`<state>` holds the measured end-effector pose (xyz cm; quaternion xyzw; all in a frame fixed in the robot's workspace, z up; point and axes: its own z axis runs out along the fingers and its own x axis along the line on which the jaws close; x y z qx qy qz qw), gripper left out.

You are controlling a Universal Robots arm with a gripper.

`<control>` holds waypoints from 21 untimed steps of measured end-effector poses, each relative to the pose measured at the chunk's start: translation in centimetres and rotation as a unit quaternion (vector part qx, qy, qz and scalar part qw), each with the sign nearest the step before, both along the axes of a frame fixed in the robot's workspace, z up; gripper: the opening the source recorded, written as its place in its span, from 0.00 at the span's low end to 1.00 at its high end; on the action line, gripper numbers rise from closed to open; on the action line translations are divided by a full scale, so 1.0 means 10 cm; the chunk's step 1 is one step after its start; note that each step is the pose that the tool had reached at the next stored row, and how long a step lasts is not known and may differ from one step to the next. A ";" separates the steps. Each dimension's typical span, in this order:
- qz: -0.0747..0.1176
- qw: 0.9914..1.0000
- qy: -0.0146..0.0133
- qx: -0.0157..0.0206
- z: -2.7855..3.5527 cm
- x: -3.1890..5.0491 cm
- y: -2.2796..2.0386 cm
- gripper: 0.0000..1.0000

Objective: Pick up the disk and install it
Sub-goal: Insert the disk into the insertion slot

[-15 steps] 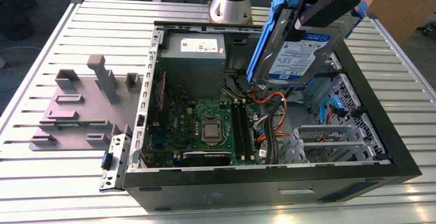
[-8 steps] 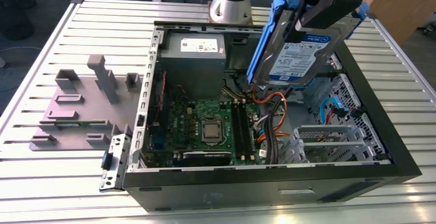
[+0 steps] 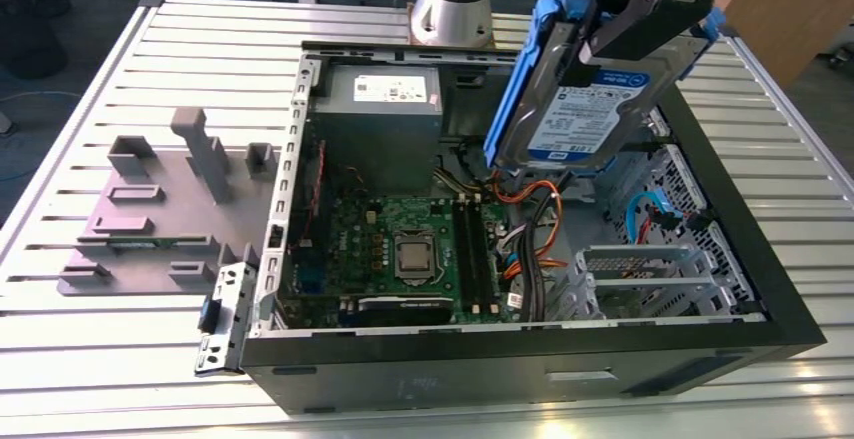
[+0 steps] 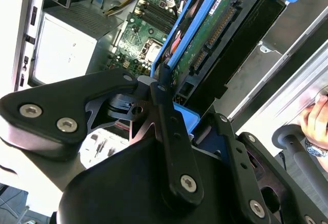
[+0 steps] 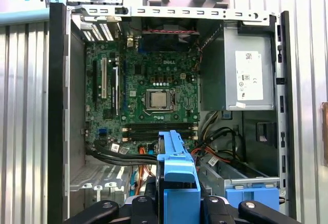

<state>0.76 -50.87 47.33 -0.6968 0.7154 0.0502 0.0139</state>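
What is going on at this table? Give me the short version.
The arm's gripper is clamped on the disk and holds it on edge in the air above the open computer case, over the cables beside the motherboard. The disk is not yet seated in the case. The grey stand sits beside the case, on the exterior view's left.

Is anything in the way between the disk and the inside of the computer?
The gripper holds the disk over the open case. Orange and black cables lie below it, beside the metal bay, and might get in the way.
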 end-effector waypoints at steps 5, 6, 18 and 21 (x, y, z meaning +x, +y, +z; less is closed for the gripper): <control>0.000 1.000 0.000 0.000 -0.001 0.000 -0.018 0.37; 0.000 1.000 0.000 0.000 -0.001 0.000 -0.022 0.37; 0.000 1.000 0.000 0.000 -0.002 0.001 -0.067 0.37; 0.000 1.000 0.000 0.000 -0.002 0.001 -0.078 0.37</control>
